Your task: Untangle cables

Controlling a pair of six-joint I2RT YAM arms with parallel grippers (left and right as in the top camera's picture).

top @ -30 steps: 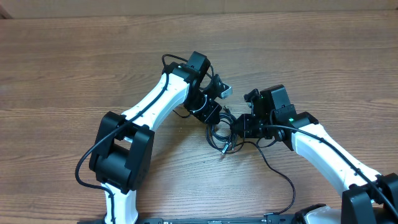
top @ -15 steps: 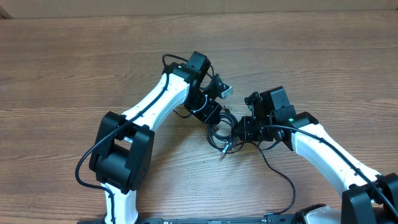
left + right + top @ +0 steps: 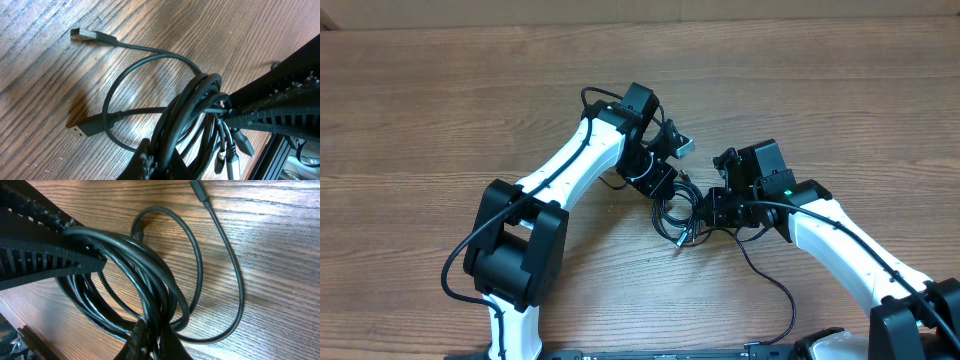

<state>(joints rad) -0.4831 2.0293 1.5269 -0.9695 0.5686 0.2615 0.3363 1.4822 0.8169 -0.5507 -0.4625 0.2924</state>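
Both the left gripper and right gripper have jaws pinched onto one coiled bundle of cables held just above the middle of the wooden tabletop

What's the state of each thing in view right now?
cables, tangled in one coiled bundle, held from both sides, not yet separated
left gripper, fingers shut on the cables
right gripper, fingers shut on the cables
USB plugs, two loose ends, unplugged, lying flat on the wooden table
small plug, loose end, unplugged, on the table
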